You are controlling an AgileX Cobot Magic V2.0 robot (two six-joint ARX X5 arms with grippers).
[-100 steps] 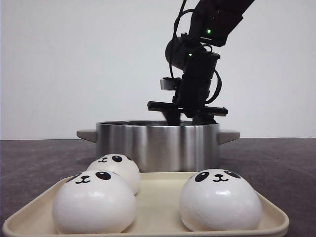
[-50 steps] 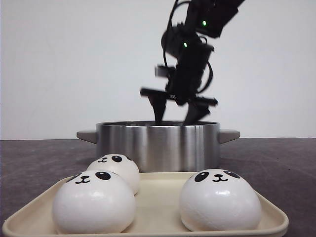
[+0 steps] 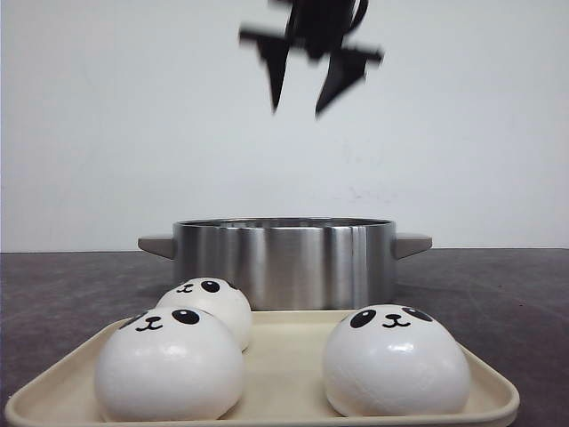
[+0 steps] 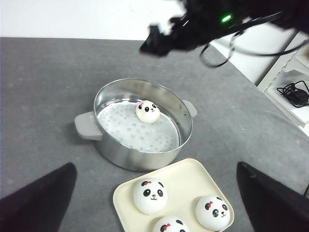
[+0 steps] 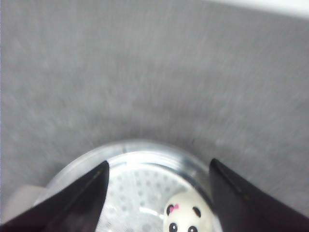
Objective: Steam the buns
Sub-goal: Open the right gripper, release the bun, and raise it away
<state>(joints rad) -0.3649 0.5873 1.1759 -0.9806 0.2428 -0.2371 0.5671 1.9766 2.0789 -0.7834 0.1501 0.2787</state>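
The buns are split between two places: one bun [image 4: 147,111] sits inside the steel pot [image 4: 116,154], on the perforated steamer plate [image 4: 130,130] towards the far side, face up with a small pink bow. The other three buns rest on the cream tray [image 3: 284,356] just in front of the pot. From the front, one [image 3: 169,366] is at the near left, one [image 3: 206,305] is behind it and touching it, and one [image 3: 396,361] stands apart on the right. All three look outward with their panda faces.

The pot stands on the grey worktop [image 4: 43,87], its two stubby handles sticking out to the sides, and the tray lies close against it.

The right gripper [image 3: 300,93] hangs high above the pot, blurred, its dark fingers [image 3: 274,71] spread wide with nothing between them. Its wrist camera looks down past those fingers onto the pot's rim and the bun inside.

The left gripper [image 4: 154,203] is well back and above the scene; its two dark fingers [image 4: 38,198] show only at the corners of its own view, set wide apart and empty.
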